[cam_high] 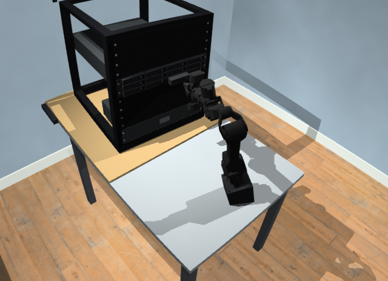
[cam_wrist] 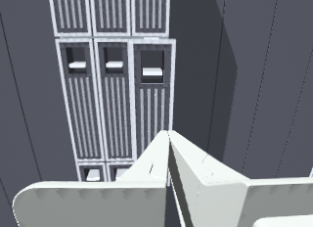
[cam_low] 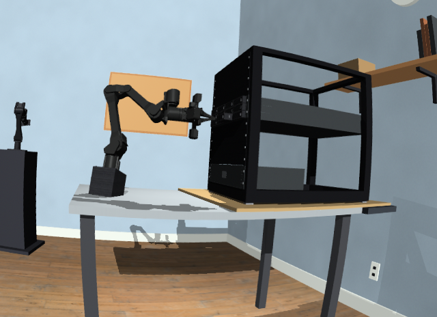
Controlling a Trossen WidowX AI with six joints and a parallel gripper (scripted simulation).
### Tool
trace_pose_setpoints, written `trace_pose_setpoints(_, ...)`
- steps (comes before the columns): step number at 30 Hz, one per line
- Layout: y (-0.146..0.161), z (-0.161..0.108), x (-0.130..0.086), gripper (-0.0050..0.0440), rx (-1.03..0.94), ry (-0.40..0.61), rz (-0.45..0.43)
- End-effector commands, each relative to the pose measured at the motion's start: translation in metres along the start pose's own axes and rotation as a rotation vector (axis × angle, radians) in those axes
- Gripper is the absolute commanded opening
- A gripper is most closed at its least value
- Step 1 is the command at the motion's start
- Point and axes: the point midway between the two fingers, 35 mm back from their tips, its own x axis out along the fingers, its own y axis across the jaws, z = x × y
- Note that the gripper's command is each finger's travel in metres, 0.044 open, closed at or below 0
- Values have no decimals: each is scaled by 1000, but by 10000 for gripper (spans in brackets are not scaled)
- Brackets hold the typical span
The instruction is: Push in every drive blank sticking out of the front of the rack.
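Pressed together with nothing between its fingers, the pincer [cam_wrist: 168, 133] points like a blunt wedge at the front of the rack [cam_high: 110, 84], about half way up and toward the right side as the top view shows it. The drive blank [cam_high: 177, 80] that sticks out is just beside the tips there. In the wrist view the tips stand over one end of this blank [cam_wrist: 153, 102], not over its middle, and I cannot tell if they already touch it. To do this step well, I think the push should go straight along the direction in which the blank slides, and nearer to the middle of its face, so that it does not jam sideways. It should also be slow and stop as soon as the blank seats, because the contact is high on a rack that only rests on the tan board [cam_high: 94, 137]. A hard or slanted push could slide it backward or tilt it. The blank itself is a dark, narrow bar. Its face has a grille of thin pale ribs and a small rectangular recess at one end with a light tab inside. Its neighbours in the same row look the same but lie flush with the front.
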Motion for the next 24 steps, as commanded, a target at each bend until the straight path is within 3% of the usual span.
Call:
trace_pose_setpoints(1, 10, -3, 7, -50, -11, 7, 24)
trace_pose_setpoints(24, 17, -4, 15, -50, -11, 7, 24)
